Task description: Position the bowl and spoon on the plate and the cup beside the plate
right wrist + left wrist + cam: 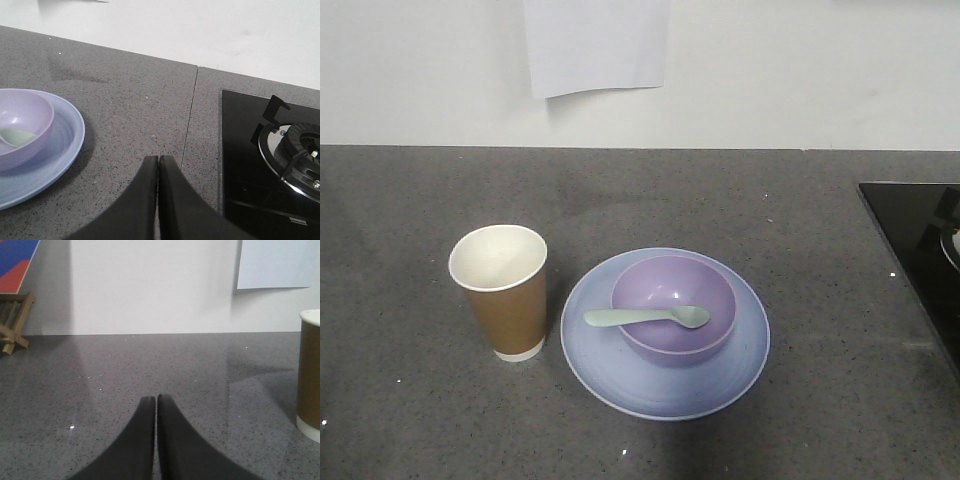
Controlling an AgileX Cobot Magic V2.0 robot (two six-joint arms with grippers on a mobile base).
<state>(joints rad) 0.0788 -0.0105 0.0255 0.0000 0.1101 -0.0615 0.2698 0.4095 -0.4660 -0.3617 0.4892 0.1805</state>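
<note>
The lavender bowl (673,305) sits on the pale blue plate (665,385), and the mint spoon (646,317) lies across the bowl, its handle over the left rim. The brown paper cup (501,290) stands upright just left of the plate. Neither gripper shows in the front view. In the left wrist view my left gripper (156,399) is shut and empty above the counter, with the cup (308,375) at the right edge. My right gripper (158,158) is also shut and empty, to the right of the plate (60,150) and bowl (22,125).
A black glass hob (920,250) with a gas burner (297,152) occupies the counter's right side. A white sheet (595,45) hangs on the back wall. A wooden stand (12,322) is at the far left of the left wrist view. A seam (187,120) runs across the grey counter.
</note>
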